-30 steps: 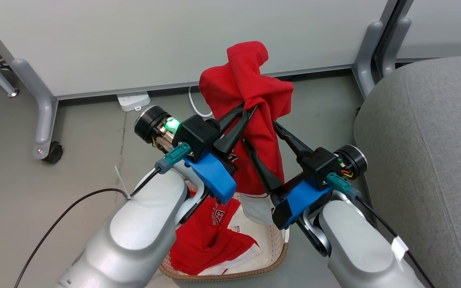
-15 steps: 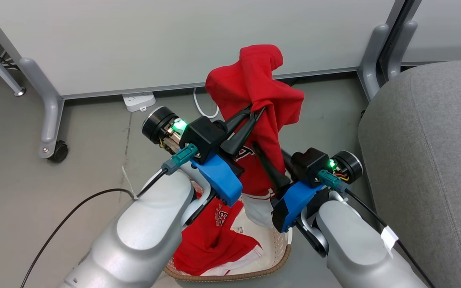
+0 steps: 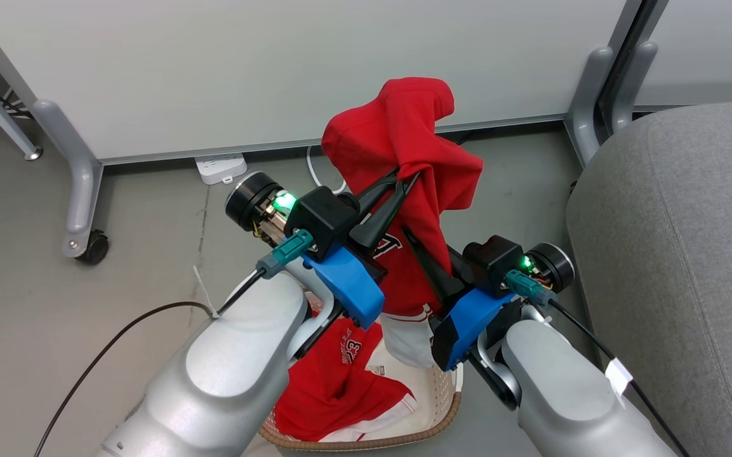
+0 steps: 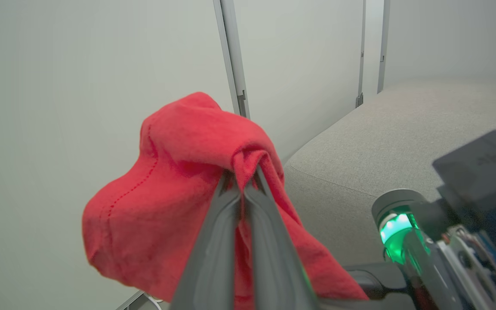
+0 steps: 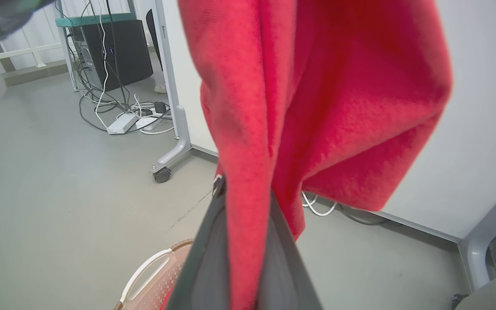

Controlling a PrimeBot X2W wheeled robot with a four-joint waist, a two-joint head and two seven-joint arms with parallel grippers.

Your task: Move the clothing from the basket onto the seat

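On my head camera, the left gripper [image 3: 407, 179] is pinched shut on a fold of the lifted jersey [image 3: 404, 127]. The red fabric bunches above the tips and hangs down over the basket [image 3: 443, 381]. The right gripper [image 3: 418, 244] reaches into that hanging cloth from the right, lower than the left one. One of its fingers is hidden by the fabric, so I cannot read its grip here. The second jersey [image 3: 327, 387] lies crumpled in the basket, which sits on the floor [image 3: 137, 266] near the robot, between my two forearms. The grey seat [image 3: 677, 254] stands to the right, just beside the basket and bare. A white power strip [image 3: 218, 166] lies at the foot of the partition panel [image 3: 277, 63] on the far side.

On the left wrist camera, the left gripper [image 4: 241, 174] has its fingers pressed together with the lifted jersey [image 4: 166, 202] caught at the tips. The seat [image 4: 402, 142] is off to the right.

On the right wrist camera, the right gripper [image 5: 245, 193] is closed on a strip of the lifted jersey [image 5: 338, 107] that runs down between its fingers. A corner of the basket [image 5: 179, 246] shows below on the left. A caster [image 5: 161, 174] sits farther off on the floor [image 5: 58, 206].
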